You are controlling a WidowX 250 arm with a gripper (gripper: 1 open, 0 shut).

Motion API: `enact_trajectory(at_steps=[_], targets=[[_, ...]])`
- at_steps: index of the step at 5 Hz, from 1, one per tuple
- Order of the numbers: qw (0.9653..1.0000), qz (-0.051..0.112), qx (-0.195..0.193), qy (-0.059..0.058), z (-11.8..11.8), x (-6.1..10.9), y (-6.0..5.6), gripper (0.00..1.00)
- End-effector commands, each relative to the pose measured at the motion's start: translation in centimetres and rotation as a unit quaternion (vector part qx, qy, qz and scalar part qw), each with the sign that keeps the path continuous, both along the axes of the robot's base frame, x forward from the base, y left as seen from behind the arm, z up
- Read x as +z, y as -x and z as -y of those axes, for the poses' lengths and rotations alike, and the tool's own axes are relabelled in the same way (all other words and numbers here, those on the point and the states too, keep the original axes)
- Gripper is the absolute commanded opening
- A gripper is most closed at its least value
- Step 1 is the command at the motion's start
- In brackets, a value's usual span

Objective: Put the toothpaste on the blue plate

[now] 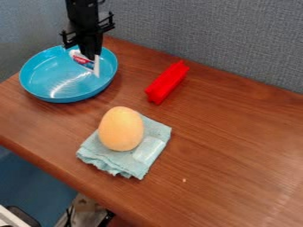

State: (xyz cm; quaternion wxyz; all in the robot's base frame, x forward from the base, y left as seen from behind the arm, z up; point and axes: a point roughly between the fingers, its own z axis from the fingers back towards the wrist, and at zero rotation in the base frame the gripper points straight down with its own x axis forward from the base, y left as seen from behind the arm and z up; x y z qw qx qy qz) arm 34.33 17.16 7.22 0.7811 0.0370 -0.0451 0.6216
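You're clenching the toothpaste (81, 59) in the gripper (88, 55) | you're hanging it over the blue plate (56, 82), presumably for release inside the rim

The black robot arm with its dark gripper (87, 44) is cut off by the top edge, the gripper's fingertips are too small and dark to tell apart, and the pale blue-green folded cloth (144, 158) is partly hidden under the rounded orange object (120, 129).

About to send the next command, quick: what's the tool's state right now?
Tool: closed on the toothpaste, over the blue plate.
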Motion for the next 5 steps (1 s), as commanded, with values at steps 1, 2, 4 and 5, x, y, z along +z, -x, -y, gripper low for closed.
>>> enact_trajectory(at_steps=[1,2,4,5], targets=[[0.9996,0.019,-0.001,-0.020,-1.5,0.8,0.1,0.00],[0.9996,0.019,-0.007,-0.022,-1.6,0.0,0.0,0.00],[0.9993,0.018,-0.024,-0.023,-1.5,-1.1,-0.6,0.00],[0.9992,0.018,-0.029,-0.022,-1.5,-1.5,-0.9,0.00]])
